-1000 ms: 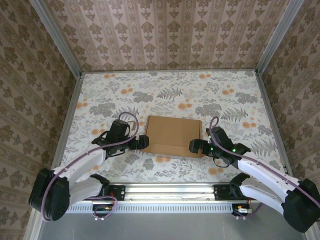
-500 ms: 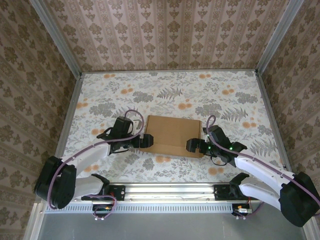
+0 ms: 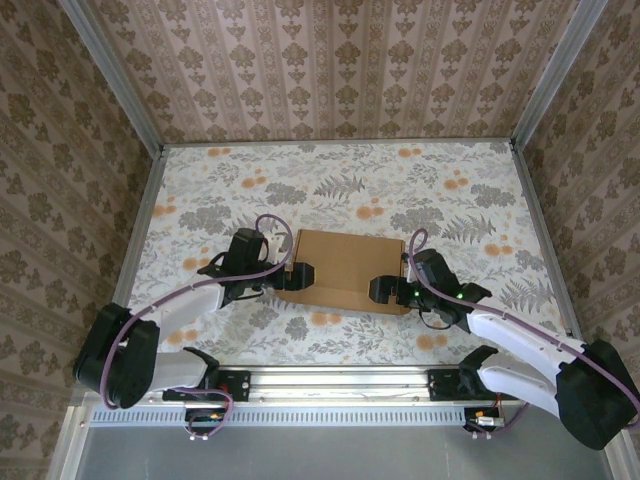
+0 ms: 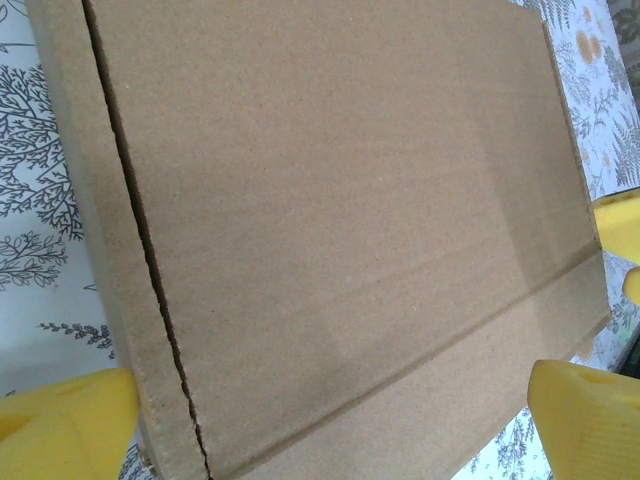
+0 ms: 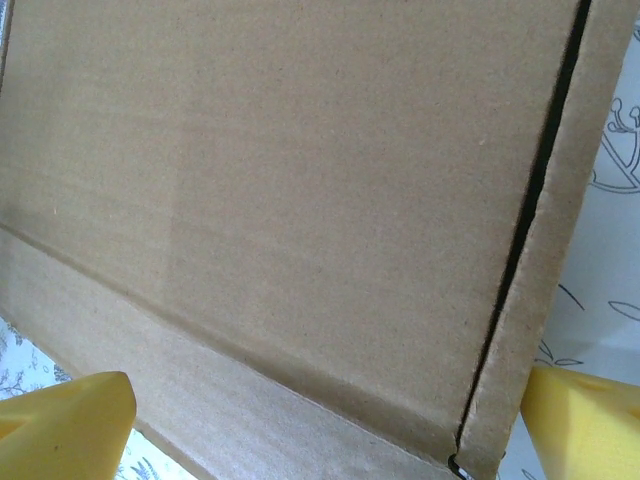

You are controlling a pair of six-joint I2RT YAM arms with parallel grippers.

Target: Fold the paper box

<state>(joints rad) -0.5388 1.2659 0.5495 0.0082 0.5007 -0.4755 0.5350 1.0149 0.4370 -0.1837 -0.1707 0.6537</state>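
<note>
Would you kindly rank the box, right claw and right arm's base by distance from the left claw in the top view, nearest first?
1. Box, beside the left claw.
2. Right claw, across the box.
3. Right arm's base, near edge.

The paper box (image 3: 345,262) lay flat on the table (image 3: 350,185). Beyond its far edge, open tabletop ran to the back wall (image 3: 340,70). The left gripper (image 3: 299,273), jaws spread, blocked the box's left edge; the right gripper (image 3: 382,290), likewise spread, blocked its right edge. Along the box's near edge, a strip of table lay open between the left arm (image 3: 180,305) and the right arm (image 3: 520,340).
</note>
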